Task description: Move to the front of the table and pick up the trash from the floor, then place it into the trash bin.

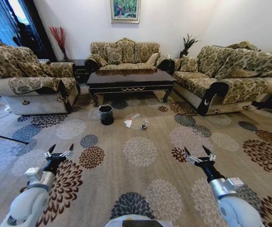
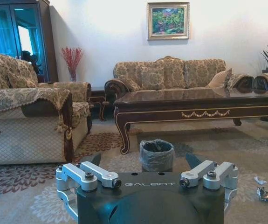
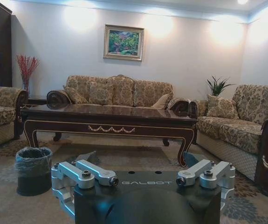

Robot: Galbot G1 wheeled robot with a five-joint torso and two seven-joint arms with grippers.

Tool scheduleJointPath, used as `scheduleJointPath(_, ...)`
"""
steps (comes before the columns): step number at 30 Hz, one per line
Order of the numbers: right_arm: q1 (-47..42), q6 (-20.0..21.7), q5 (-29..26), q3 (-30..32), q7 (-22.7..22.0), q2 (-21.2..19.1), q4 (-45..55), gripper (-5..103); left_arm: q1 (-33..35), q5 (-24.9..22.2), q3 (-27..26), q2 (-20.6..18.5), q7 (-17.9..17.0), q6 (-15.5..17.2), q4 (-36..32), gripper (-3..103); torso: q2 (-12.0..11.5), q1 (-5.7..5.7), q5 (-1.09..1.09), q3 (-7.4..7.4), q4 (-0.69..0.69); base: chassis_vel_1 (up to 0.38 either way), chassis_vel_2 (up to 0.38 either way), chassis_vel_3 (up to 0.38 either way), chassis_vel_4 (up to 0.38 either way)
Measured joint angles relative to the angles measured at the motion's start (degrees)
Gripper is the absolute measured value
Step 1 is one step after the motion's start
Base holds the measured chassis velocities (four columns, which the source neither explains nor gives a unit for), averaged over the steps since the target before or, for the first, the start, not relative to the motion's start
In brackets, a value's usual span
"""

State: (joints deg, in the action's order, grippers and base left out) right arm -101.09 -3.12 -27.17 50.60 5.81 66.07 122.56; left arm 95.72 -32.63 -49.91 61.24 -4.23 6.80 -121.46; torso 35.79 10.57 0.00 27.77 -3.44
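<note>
The dark wood table [image 1: 130,77] stands far ahead between the sofas. In front of it on the floor [image 1: 173,165], the black trash bin [image 1: 106,114] stands to the left. The trash lies just right of the bin: a white paper wad [image 1: 127,123], a clear bottle [image 1: 136,116] and a dark scrap [image 1: 144,126]. My left gripper [image 1: 59,152] and right gripper [image 1: 198,153] are held open and empty well above the carpet, well short of the trash. The left wrist view shows the bin [image 2: 156,155], the table [image 2: 194,100] and the scrap [image 2: 264,193]. The right wrist view shows the bin [image 3: 33,169] and the table [image 3: 110,112].
A sofa [image 1: 29,82] flanks the left, another sofa [image 1: 225,78] the right, and a third [image 1: 124,53] sits behind the table. A thin dark rod [image 1: 5,137] lies on the carpet at the left. Open carpet stretches between me and the trash.
</note>
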Motion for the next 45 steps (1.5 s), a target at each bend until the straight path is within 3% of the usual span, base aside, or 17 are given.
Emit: scheduleJointPath(45,-0.05,-0.43,0.54,-0.41,0.4,0.19,-0.99,100,0.34,0.45,0.03,0.42,-0.03,-0.01,0.98,100,-10.51,-4.03,0.0,-6.46,0.0,0.0,0.0,0.0,0.0)
